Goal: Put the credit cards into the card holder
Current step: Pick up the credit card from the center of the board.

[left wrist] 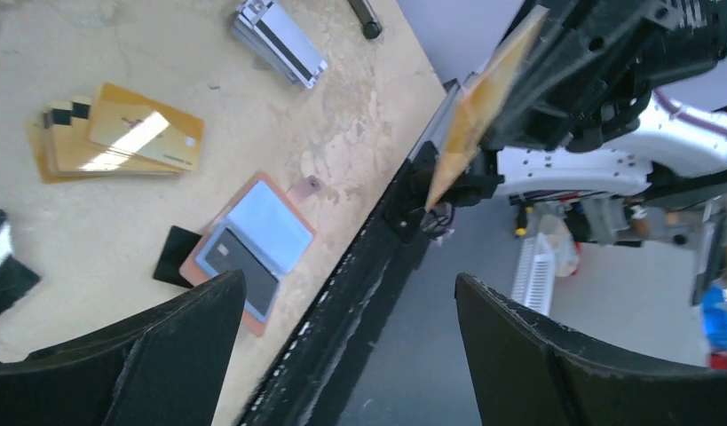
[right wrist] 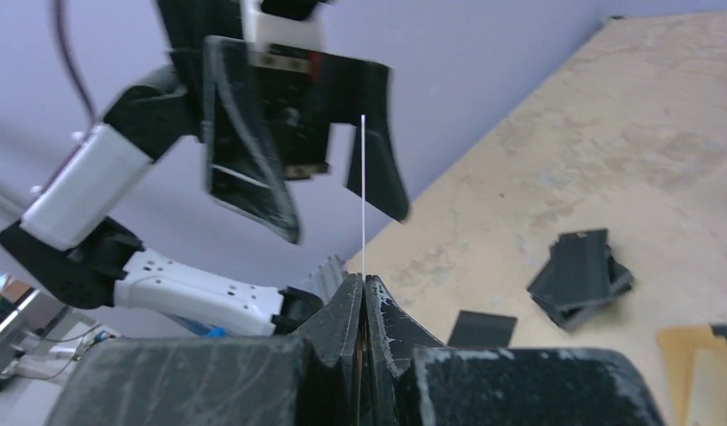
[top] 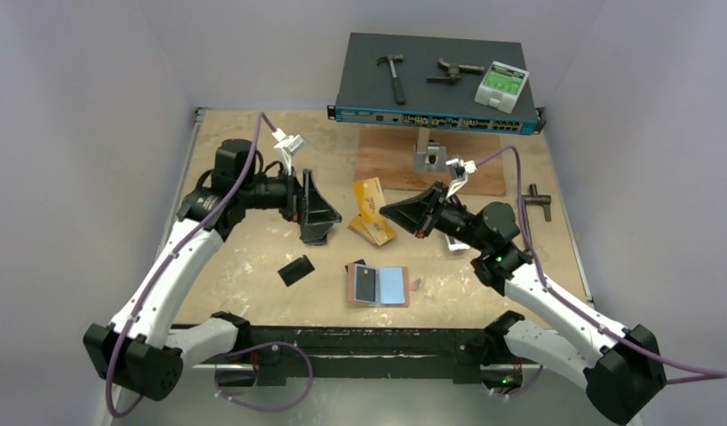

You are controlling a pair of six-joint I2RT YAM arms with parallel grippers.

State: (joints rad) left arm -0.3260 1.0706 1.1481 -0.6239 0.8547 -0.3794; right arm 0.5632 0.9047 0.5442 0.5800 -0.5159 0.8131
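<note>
Top external view suggests early progress: the salmon-pink folding card holder (top: 378, 304) lies open by the tabletop's (top: 253, 169) near edge, one black card (top: 366, 282) inside; right fingers (right wrist: 342, 315) pinch an orange-gold card (top: 369, 197), left fingers (left wrist: 191, 333) gape empty, a loose black stack (top: 296, 270) waits.

Two robot arms, the left arm (top: 164, 275) and right arm (top: 555, 306), have white shells, black joints, looping purple cables (top: 697, 374), and scuffed black wedge-shaped fingers on the left gripper (top: 326, 224) and right gripper (top: 386, 211).
</note>
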